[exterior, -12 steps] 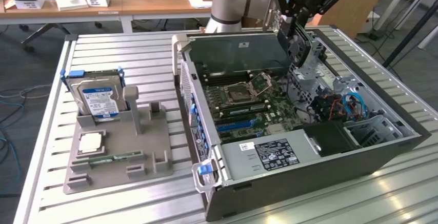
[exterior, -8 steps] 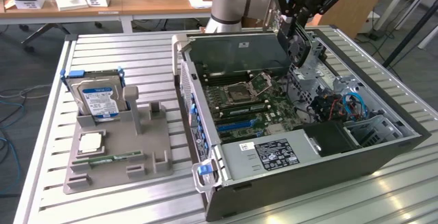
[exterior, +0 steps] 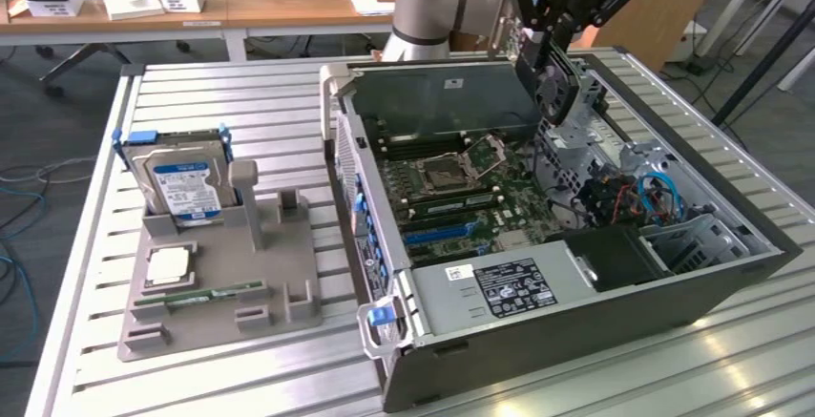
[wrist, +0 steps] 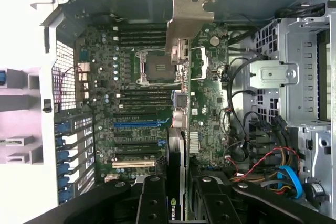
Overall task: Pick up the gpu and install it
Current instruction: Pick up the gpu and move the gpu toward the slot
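pincer: [exterior: 560, 54] pinching the gpu, one finger on each flat face; in the wrist view [wrist: 178, 195] the fingers close on the card's two sides
gpu: [exterior: 562, 93] held on edge in the air over the open case, near its far side; in the wrist view [wrist: 177, 166] it is seen edge-on, with its silver bracket [wrist: 190, 17] at the end away from the pincer
done: pickup; the card is off the tray and over the board
left: seating; the card is in no slot and looks well above the board, not yet lined up as far as I can judge
slots: [wrist: 137, 124] blue and black ones on the board, beside the case's rear wall, all free
board: [exterior: 446, 193] with the socket [wrist: 155, 66] uncovered
case: [exterior: 713, 288] lies on its side on the worktop [exterior: 191, 93], lid off
in the way: drive cage [wrist: 273, 74] and loose red and blue cables [wrist: 268, 169] just beside the card; likely snag risk
psu: [exterior: 510, 288] at the case's near end, apart from the slots
tray: [exterior: 217, 269] at the exterior view's left, well apart from the case
on tray: hard drive [exterior: 185, 183] upright, memory stick [exterior: 204, 295] standing on its long edge
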